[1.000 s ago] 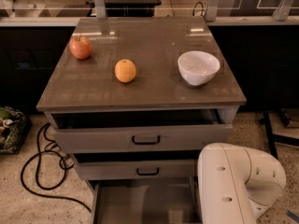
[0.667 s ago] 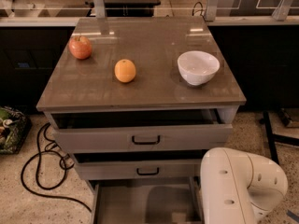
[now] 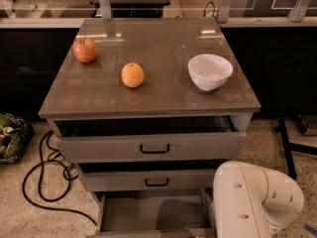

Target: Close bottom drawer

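Note:
The bottom drawer (image 3: 148, 214) is pulled far out at the foot of the grey cabinet. Its flat grey tray shows, and its front panel is cut off by the lower edge of the view. The middle drawer (image 3: 148, 179) and the top drawer (image 3: 151, 145) above it stand slightly open, each with a small black loop handle. My white arm (image 3: 252, 200) fills the lower right corner, just right of the bottom drawer. My gripper is out of view.
On the cabinet top (image 3: 153, 95) stand a red apple (image 3: 85, 50), an orange (image 3: 132, 75) and a white bowl (image 3: 210, 71). Black cables (image 3: 44, 182) lie on the floor at the left. A black stand leg (image 3: 286, 143) is at the right.
My white arm has shifted slightly to the right and down in the view. The bottom drawer has moved in slightly. The other drawers and the things on top have not moved.

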Robot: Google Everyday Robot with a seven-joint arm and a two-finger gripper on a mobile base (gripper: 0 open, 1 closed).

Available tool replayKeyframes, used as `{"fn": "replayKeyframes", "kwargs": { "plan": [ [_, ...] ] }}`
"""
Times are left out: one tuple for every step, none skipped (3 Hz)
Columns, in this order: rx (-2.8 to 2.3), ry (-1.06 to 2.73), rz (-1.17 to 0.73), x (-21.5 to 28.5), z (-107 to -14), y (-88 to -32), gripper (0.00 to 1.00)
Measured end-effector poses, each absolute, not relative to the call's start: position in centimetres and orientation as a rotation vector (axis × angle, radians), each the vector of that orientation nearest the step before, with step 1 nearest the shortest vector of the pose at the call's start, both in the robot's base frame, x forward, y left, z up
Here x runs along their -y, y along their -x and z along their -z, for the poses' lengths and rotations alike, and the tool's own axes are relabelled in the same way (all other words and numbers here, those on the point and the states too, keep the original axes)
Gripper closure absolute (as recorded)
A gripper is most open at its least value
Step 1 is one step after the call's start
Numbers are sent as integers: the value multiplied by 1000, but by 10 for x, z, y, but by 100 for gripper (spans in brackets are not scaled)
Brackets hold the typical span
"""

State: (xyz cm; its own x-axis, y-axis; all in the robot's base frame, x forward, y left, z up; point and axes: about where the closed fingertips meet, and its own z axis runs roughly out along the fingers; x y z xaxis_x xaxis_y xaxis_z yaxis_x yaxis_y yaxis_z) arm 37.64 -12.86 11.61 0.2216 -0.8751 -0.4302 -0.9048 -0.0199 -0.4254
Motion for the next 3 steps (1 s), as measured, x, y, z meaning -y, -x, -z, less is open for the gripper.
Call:
{"fn": "replayKeyframes", "kwargs": {
  "plan": [
    [-1633,1871,-54,128,-115,-378,100],
    [-1577,1822,21,125,-119,-407,100],
    [-1570,1816,30,125,-119,-409,100]
  ]
}}
